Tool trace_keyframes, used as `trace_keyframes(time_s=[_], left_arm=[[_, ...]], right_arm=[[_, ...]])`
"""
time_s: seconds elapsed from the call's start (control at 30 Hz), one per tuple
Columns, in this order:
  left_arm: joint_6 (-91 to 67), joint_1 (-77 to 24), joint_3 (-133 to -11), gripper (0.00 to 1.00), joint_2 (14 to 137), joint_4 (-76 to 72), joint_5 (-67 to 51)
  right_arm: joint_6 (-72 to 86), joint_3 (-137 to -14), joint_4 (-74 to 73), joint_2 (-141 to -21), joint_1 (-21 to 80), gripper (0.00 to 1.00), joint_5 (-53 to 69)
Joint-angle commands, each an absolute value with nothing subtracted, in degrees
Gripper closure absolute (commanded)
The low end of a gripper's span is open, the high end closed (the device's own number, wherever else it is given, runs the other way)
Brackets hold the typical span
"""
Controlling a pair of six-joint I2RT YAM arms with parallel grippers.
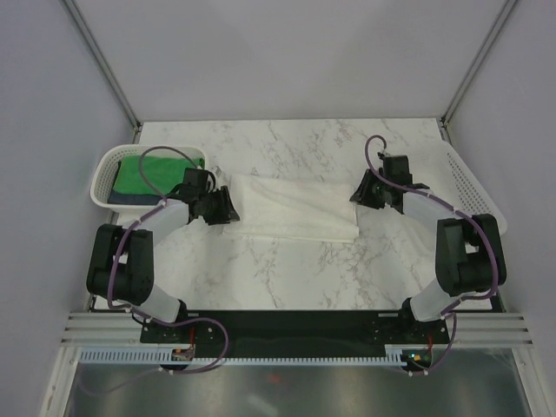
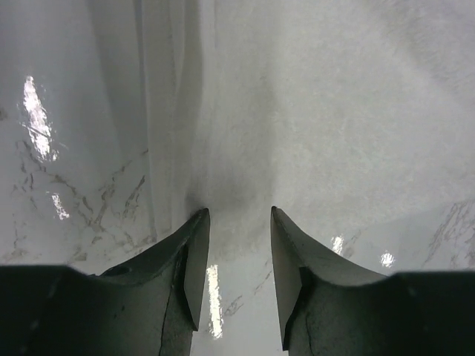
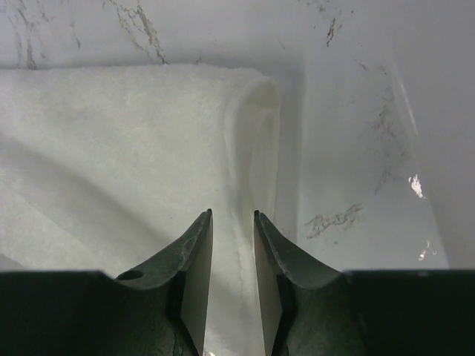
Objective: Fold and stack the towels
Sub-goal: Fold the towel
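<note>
The large white towel (image 1: 291,208) lies folded into a flat strip in the middle of the marble table. My left gripper (image 1: 228,208) is at its left end, open and low over the table. In the left wrist view (image 2: 238,215) the towel's edge (image 2: 312,111) lies just ahead of the tips. My right gripper (image 1: 358,193) is at the towel's right end. In the right wrist view (image 3: 233,216) its jaws stand narrowly apart over the towel's hemmed edge (image 3: 133,141). The green towel (image 1: 143,172) lies on the navy towel (image 1: 130,199) in the left basket.
A white perforated basket (image 1: 102,174) stands at the left edge of the table and holds the two small towels. A second white basket (image 1: 476,195) stands at the right edge beside my right arm. Bare marble (image 1: 287,269) lies between the towel and the arm bases.
</note>
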State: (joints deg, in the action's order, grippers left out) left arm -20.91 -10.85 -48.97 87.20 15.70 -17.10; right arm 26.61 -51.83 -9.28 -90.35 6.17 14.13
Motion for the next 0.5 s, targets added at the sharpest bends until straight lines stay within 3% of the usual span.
trace_keyframes(time_s=[0.0, 0.37, 0.43, 0.47], left_arm=[[-23.64, -10.99, -47.29, 0.55, 89.2, 12.48, -18.19], [-23.91, -10.99, -46.58, 0.55, 90.26, 12.22, -15.29], [-24.08, -10.99, -46.23, 0.54, 90.26, 12.22, -14.86], [-24.17, -10.9, -46.06, 0.55, 90.26, 12.13, -14.59]], right_arm=[[27.07, -55.98, -5.89, -92.98, 6.85, 0.64, 11.79], [24.53, -60.9, -5.36, -99.22, 7.03, 0.65, 11.24], [24.52, -61.61, -5.45, -100.37, 7.12, 0.69, 11.08], [24.43, -61.79, -5.36, -100.63, 7.03, 0.79, 10.55]])
